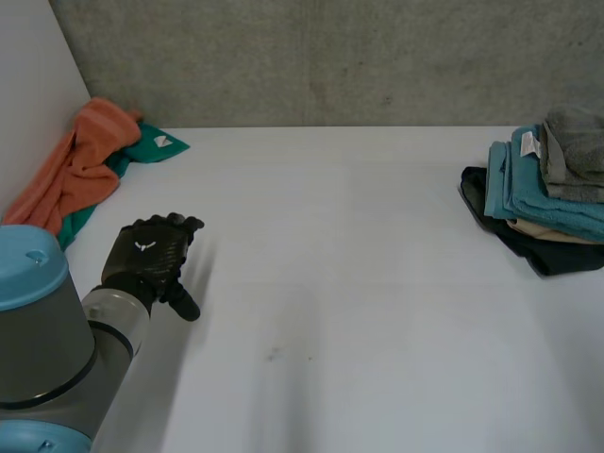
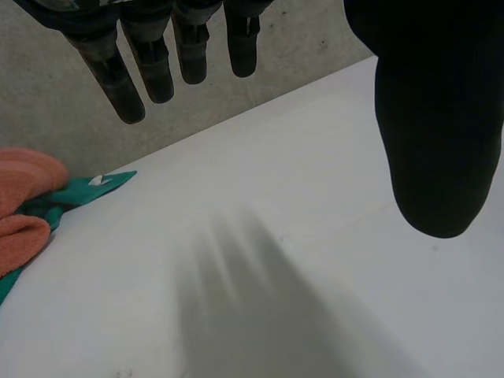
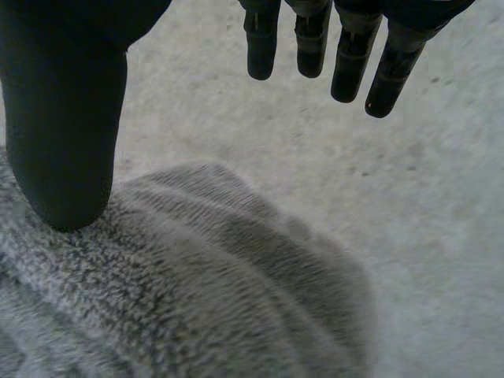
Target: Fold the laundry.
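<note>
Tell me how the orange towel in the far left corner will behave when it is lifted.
Probably floppy: the orange towel lies crumpled in soft folds, so it should sag and drape rather than hold its shape. It lies over a teal cloth, so lifting it may drag that along.

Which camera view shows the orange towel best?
The head view: the orange towel lies there nearly whole, crumpled over a teal cloth. The left wrist view catches one edge of it beside the teal cloth. The right wrist view faces a grey towel.
</note>
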Motion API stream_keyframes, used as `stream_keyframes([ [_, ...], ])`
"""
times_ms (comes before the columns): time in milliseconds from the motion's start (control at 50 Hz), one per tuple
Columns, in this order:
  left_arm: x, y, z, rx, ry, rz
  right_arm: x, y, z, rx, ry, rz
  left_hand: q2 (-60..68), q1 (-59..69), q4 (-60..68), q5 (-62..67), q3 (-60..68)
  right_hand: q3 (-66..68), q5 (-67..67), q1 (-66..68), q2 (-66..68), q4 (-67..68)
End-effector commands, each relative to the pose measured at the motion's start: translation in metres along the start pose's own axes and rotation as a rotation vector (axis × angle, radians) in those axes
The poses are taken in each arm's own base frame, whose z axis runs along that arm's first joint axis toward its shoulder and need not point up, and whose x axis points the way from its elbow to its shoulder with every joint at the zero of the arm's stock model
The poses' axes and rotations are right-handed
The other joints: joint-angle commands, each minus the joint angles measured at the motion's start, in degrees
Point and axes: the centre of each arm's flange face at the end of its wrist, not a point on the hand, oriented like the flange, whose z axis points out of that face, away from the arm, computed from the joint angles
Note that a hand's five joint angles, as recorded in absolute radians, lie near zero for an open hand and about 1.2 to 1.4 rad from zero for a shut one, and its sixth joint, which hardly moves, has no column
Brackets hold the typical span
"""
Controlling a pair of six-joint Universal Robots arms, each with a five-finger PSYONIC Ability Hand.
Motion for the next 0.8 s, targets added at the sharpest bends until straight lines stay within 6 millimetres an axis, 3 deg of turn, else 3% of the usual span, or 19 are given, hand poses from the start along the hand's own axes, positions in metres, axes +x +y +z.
stream_keyframes([
  [20, 0.000, 0.002, 0.000, -0.005, -0.001, 0.000, -0.024, 0.037, 0.019, -0.070, -0.067, 0.039, -0.4, -0.2, -0.5, -1.4, -0.9, -2.1, -3.4, -1.7, -2.7, -3.3],
  [160, 0.000, 0.003, -0.001, -0.009, 0.001, 0.001, -0.033, 0.068, 0.030, -0.118, -0.091, 0.065, -0.4, -0.2, -0.5, -1.4, -0.9, -2.1, -3.4, -1.7, -2.7, -3.3],
  [320, -0.001, 0.003, -0.001, -0.009, 0.000, 0.000, -0.026, 0.097, 0.043, -0.147, -0.055, 0.069, -0.4, -0.2, -0.5, -1.4, -0.9, -2.1, -3.4, -1.7, -2.7, -3.3],
  [560, 0.000, 0.004, 0.000, -0.012, 0.002, 0.001, -0.024, 0.112, 0.048, -0.158, -0.055, 0.068, -0.6, -0.3, -0.7, -1.6, -1.1, -2.1, -3.4, -1.7, -2.7, -3.3],
  [680, 0.000, 0.004, 0.000, -0.012, 0.000, 0.001, -0.024, 0.090, 0.046, -0.118, -0.054, 0.038, -0.6, -0.3, -0.7, -1.6, -1.1, -2.1, -3.4, -1.7, -2.7, -3.3],
  [800, 0.000, 0.004, 0.000, -0.012, 0.000, 0.001, -0.027, 0.021, 0.032, 0.013, -0.033, -0.038, -0.6, -0.3, -0.7, -1.6, -1.1, -2.1, -3.4, -1.7, -2.7, -3.3],
])
